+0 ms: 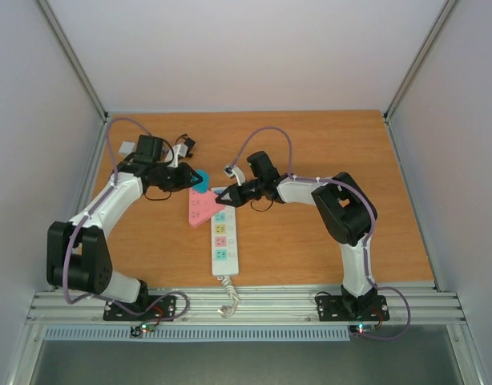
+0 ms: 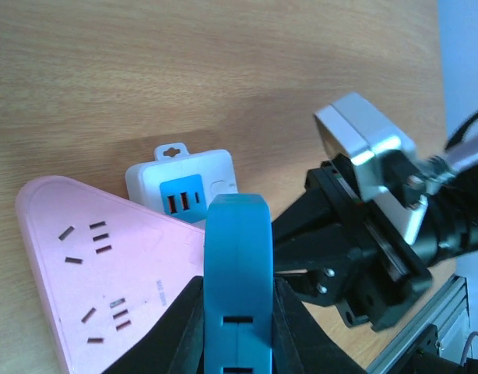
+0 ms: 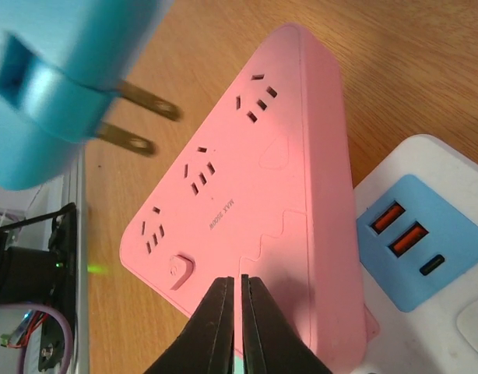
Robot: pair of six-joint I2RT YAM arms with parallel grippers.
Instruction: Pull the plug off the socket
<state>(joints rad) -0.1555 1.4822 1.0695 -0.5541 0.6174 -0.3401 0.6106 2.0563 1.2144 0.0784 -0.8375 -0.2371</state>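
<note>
The left fingers (image 2: 177, 335) clamp the sides of the blue plug (image 2: 237, 257), held left of the socket's far end, over the pink block (image 2: 83, 257). Its two prongs show bare, clear of every slot, so the pull looks done. I'd carry the plug straight off, away from the socket, grip firm, prongs not dragging over the pink face. The right fingers (image 3: 219, 319), pressed nearly together and holding nothing, seem to bear tip-down on the pink block just beside the socket (image 1: 223, 241), likely steadying it. The wrists sit close together, which is the main obstruction. The cord (image 1: 227, 298) coils at the socket's near end. Small dark clutter (image 1: 183, 146) lies beyond its far end on the tabletop (image 1: 326, 152).
</note>
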